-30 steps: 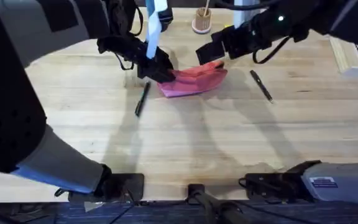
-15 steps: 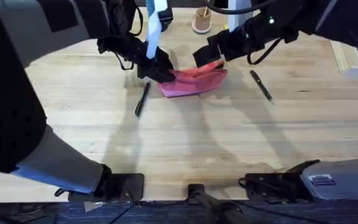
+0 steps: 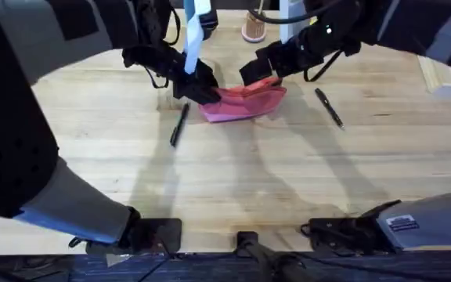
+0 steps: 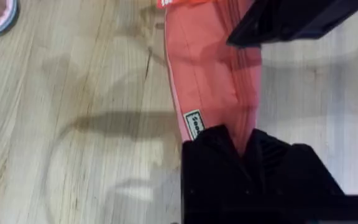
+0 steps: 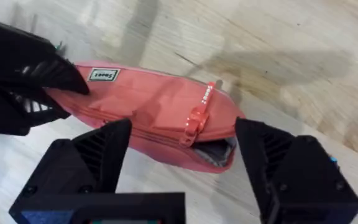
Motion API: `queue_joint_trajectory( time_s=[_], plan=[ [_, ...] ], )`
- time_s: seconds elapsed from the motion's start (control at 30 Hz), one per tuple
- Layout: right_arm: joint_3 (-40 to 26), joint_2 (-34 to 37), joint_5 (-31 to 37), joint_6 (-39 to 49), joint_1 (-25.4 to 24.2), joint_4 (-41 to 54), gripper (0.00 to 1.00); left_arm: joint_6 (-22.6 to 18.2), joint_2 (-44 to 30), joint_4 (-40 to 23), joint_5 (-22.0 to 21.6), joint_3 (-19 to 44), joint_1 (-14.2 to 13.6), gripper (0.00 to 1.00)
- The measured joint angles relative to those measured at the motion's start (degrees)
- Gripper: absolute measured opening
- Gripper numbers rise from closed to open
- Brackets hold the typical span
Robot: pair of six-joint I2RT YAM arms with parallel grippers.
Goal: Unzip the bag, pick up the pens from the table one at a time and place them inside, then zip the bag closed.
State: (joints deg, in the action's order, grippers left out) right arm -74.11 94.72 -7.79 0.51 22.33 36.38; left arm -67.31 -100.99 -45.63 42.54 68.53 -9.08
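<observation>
The pink bag (image 3: 243, 102) is held up above the back middle of the table (image 3: 233, 180). My left gripper (image 3: 202, 89) is shut on the bag's left end, and in the left wrist view its fingers (image 4: 213, 152) pinch the bag (image 4: 210, 81) by a small label. My right gripper (image 3: 258, 72) hangs open just above the bag's right part. In the right wrist view the reddish pull (image 5: 197, 116) sits between the spread fingers (image 5: 101, 155), and the bag (image 5: 148, 106) gapes a little at its end. One pen (image 3: 179, 125) lies left of the bag, the other pen (image 3: 329, 107) to its right.
A small round holder (image 3: 254, 30) with a pale wooden stick stands behind the bag. A box (image 3: 445, 74) sits at the right edge. The front half of the table is bare wood.
My right gripper has moved down over the bag's right part. The left gripper, the bag and both pens have stayed put.
</observation>
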Motion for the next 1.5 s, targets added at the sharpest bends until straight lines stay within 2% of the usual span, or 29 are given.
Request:
queue_joint_trajectory(
  time_s=[0.3,0.5,0.67,0.93,1.5],
  plan=[
    [0.0,3.9,0.0,0.0,0.0,0.0,0.983,0.0,0.0,0.0,0.0,0.0,0.0,0.042],
    [0.0,3.9,0.5,0.1,-0.5,-0.1,0.75,0.0,0.0,0.0,0.0,0.0,0.0,0.042],
    [0.0,3.9,1.4,-0.1,-0.8,-0.1,0.462,0.0,0.0,0.0,-0.2,0.0,0.0,0.042],
    [0.0,3.9,1.4,-0.7,-0.9,1.1,0.282,0.0,0.0,0.0,-0.2,0.0,0.0,0.042],
    [0.0,3.9,2.4,-0.9,-0.6,1.4,0.211,0.0,0.0,-0.3,-0.3,0.0,0.0,0.042]
  ],
)
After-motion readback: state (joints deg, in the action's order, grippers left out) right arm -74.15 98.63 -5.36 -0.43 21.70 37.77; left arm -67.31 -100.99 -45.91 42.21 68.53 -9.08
